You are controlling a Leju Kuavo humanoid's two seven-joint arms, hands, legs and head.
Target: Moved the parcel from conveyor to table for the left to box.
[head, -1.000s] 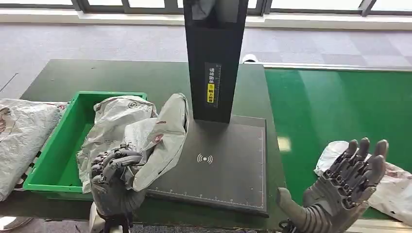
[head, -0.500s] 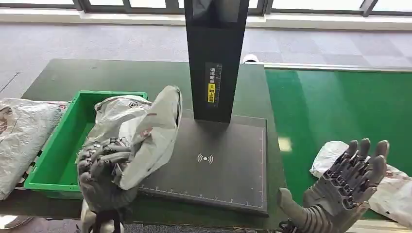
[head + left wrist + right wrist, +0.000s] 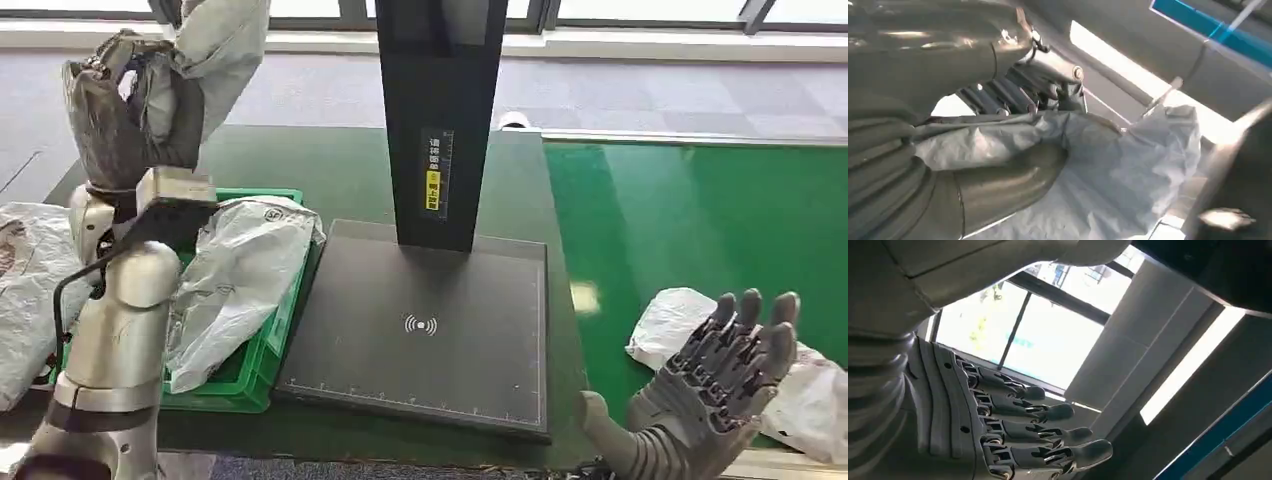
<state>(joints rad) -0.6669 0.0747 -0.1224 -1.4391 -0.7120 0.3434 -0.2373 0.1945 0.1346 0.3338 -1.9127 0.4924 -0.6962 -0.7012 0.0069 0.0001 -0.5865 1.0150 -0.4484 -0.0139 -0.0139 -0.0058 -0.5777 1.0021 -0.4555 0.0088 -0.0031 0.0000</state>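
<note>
Two big surfaces filled the head view: dark green bench (image 3: pixel 300 160) on the left, bright green conveyor (image 3: pixel 700 220) on the right, touching side by side. Black scan pad (image 3: pixel 430 330) lay on the bench just beside the conveyor edge, with a tall black post (image 3: pixel 440 110) standing upright at its far side, yellow label on the post. Green box (image 3: pixel 255 375) sat on the bench touching the pad's left edge; a crumpled grey bag (image 3: pixel 235 280) lay in it, draped over the rim nearest the pad. Another grey bag (image 3: pixel 25 290) lay left of the box, cut by the frame edge. White bag (image 3: pixel 800 385) rested on the conveyor near the right corner, partly behind the right hand (image 3: pixel 725 385). Right hand was held palm up, fingers spread apart, holding nothing; right wrist view showed the same splayed fingers (image 3: pixel 1048 412) against a window. Left arm was raised high above the box, left hand (image 3: pixel 125 105) curled tight around the parcel (image 3: pixel 220 50), a grey plastic mailer lifted up in the air well above bench and box, its top cut off by the frame. Left wrist view showed the parcel (image 3: pixel 1128 165) pinched between thumb and fingers, wrinkled film bunched in the grip.
</note>
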